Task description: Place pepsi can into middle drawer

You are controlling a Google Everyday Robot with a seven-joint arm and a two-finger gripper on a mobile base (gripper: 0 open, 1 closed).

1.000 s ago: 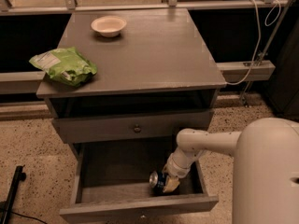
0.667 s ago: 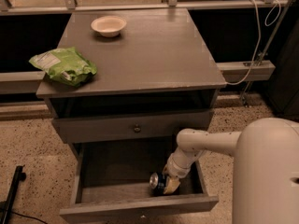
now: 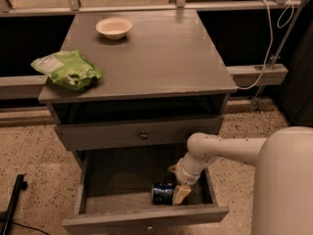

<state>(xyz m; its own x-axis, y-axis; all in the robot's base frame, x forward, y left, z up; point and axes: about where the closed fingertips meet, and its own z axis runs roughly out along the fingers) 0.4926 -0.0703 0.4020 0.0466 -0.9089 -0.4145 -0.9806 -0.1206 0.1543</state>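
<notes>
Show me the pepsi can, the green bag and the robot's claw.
pepsi can (image 3: 162,193): camera view, its blue side.
green bag (image 3: 68,68): camera view, middle of its front.
claw (image 3: 178,190): camera view, its tip, down in the open drawer (image 3: 142,218) beside the can.

The white arm reaches out from the rounded body towards the view's left; it bends at a joint and turns downward (the wrist tilting slightly leftward); the gripper hangs low, near the bottom centre.
</notes>
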